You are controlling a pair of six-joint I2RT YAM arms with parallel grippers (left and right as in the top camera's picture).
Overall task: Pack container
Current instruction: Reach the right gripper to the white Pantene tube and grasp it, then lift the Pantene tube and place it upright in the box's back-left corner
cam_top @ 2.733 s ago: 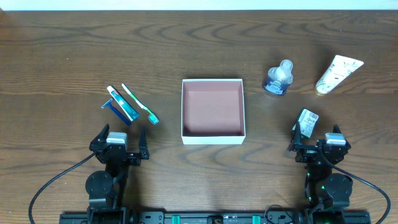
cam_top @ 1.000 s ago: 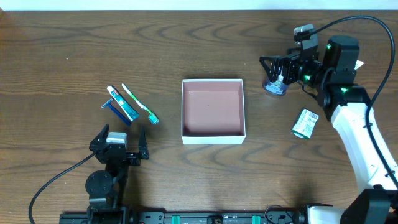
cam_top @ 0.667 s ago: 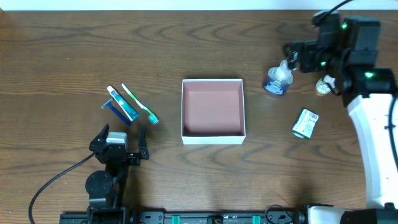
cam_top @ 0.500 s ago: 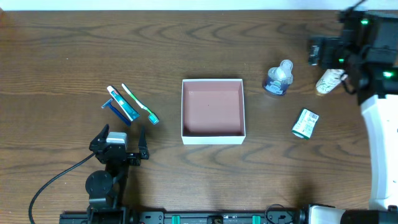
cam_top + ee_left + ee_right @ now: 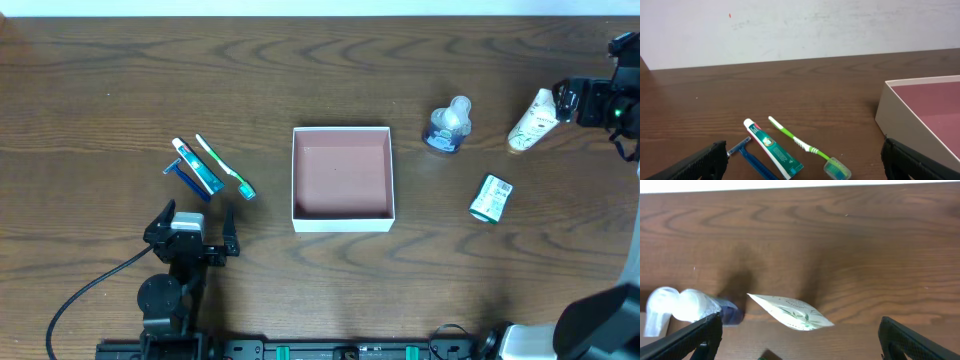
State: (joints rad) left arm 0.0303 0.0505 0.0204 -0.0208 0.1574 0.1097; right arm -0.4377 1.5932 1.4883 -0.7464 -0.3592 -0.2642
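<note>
The container (image 5: pixel 341 221), a square shallow white box with a pinkish-brown inside, sits empty at the table's middle; its corner shows in the left wrist view (image 5: pixel 899 114). My left gripper (image 5: pixel 190 231) rests open near the front left. Just beyond it lie a toothpaste tube (image 5: pixel 772 149), a green toothbrush (image 5: pixel 796 141) and a blue razor (image 5: pixel 749 156). My right gripper (image 5: pixel 566 103) is open and empty at the far right, over the end of a white tube (image 5: pixel 530 122). The tube lies between its fingers in the right wrist view (image 5: pixel 790 311).
A small bottle (image 5: pixel 447 125) with a clear cap lies right of the container, also in the right wrist view (image 5: pixel 685 307). A small green packet (image 5: pixel 491 197) lies at front right. The toothpaste (image 5: pixel 197 167), toothbrush (image 5: pixel 225 167) and razor (image 5: pixel 188 178) lie left of the container.
My right arm rose from its rest at the front right, swung to the back over the bottle, then moved right to the white tube. The left arm has not moved.
</note>
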